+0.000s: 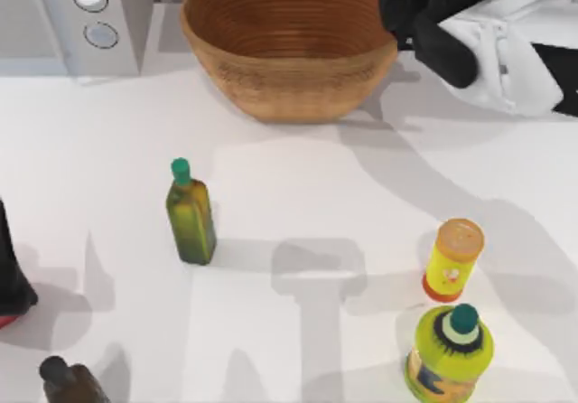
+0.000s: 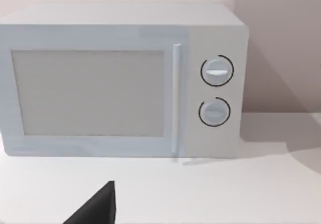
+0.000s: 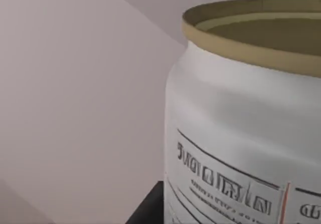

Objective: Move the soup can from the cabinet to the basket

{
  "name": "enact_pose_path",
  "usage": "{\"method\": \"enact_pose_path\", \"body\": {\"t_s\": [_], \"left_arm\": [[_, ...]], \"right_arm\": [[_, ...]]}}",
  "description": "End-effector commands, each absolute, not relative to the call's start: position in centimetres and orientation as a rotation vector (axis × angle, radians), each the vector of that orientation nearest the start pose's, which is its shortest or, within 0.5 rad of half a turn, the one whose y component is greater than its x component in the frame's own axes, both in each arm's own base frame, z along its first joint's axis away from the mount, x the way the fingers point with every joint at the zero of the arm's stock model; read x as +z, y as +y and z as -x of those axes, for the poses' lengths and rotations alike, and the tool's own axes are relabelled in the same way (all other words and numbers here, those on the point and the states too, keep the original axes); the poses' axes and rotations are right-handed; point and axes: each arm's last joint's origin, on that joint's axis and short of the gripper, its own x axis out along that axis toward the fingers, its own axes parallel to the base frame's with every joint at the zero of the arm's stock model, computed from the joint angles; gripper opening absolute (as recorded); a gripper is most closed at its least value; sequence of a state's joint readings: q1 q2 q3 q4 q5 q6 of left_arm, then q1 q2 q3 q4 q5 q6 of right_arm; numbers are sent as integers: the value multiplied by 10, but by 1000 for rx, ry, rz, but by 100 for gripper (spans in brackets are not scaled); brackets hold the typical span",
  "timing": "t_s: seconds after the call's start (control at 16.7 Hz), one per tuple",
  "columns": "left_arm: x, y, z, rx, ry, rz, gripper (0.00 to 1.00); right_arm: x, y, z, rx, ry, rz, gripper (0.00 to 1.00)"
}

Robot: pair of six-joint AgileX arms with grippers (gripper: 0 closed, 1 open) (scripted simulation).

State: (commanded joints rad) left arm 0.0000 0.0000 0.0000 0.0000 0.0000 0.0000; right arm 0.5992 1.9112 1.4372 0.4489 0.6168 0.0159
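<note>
Soup can (image 3: pixel 241 133) sits very close to my right arm's camera, up at two o'clock beside the basket (image 1: pixel 289 91). The jaws hold it. If it slips, it could fall on the counter (image 1: pixel 298 195).

Basket (image 1: pixel 289 55) right of microwave (image 1: pixel 77 19)

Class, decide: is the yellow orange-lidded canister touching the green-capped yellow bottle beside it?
Cannot tell. In the top view the canister sits close behind the yellow bottle, their outlines almost meeting, with no plain gap or contact.
</note>
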Motion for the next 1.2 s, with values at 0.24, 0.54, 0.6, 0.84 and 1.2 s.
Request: {"method": "enact_pose_path", "body": {"t_s": [0.24, 0.54, 0.6, 0.84, 1.2], "left_arm": [[160, -1, -106, 0, 0, 0, 100], [160, -1, -106, 0, 0, 0, 100], [160, -1, -106, 0, 0, 0, 100], [160, -1, -106, 0, 0, 0, 100], [160, -1, -106, 0, 0, 0, 100]], "right_arm": [[245, 303, -403, 5, 10, 6, 0], [232, 321, -407, 4, 4, 0, 0], [232, 321, -407, 4, 4, 0, 0], [226, 319, -411, 3, 13, 6, 0], [222, 321, -429, 4, 4, 0, 0]]}}
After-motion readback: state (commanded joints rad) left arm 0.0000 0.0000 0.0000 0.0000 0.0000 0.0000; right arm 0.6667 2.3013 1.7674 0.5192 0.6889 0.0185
